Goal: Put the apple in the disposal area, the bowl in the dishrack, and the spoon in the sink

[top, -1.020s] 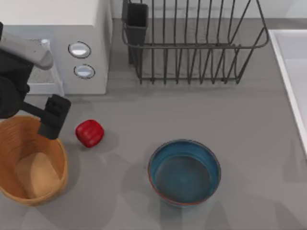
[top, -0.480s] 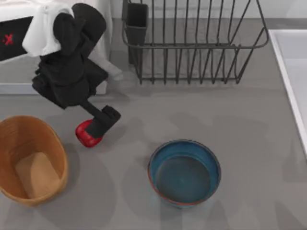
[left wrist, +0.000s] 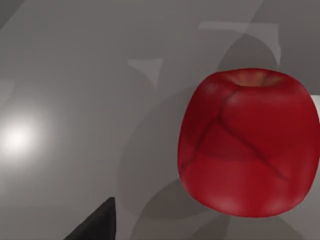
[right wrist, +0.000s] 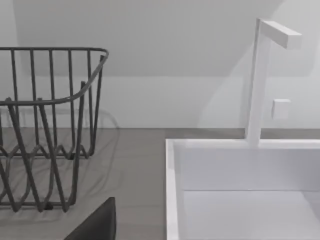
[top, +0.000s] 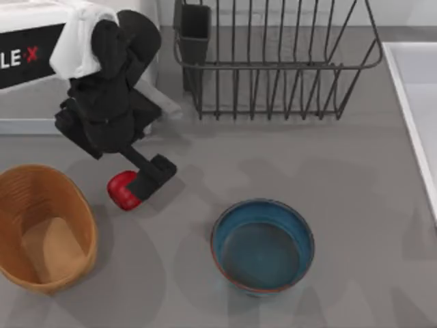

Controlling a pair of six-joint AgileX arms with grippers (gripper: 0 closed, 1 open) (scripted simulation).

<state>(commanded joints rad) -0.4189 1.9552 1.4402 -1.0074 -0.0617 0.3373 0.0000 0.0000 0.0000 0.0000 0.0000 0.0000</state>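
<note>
Across the whole top view runs a smooth matte grey bench (top: 355,171), dappled with soft overlapping shadows, and beyond its far edge the right wrist view shows a plain pale wall. On the left half, the left arm reaches down from the far left, and its black left pincer (top: 140,188) sits at the right side of the small glossy red apple (top: 123,191), one finger (top: 153,176) lying over the fruit's right edge; whether the fingers are spread or pinching the apple cannot be told. The left wrist view shows the apple resting on the grey surface with a bright light patch off to one side. Just left of the apple, at the near left corner, stands the oval orange-tan woven basket (top: 13,273) that serves as the disposal area. Near the middle of the bench, well apart from the apple, sits the round deep teal-blue bowl (top: 225,225) with its thin reddish-brown rim. At the far side stands the large dark wire dishrack (top: 287,65), a black rectangular cup (top: 194,31) at its left corner. At the right edge lies the pale grey-white sink (top: 416,109) with a raised white rim, and the right wrist view shows a square white tap (right wrist: 260,80) rising behind it. A white appliance (top: 41,102) stands at the far left under the arm.
</note>
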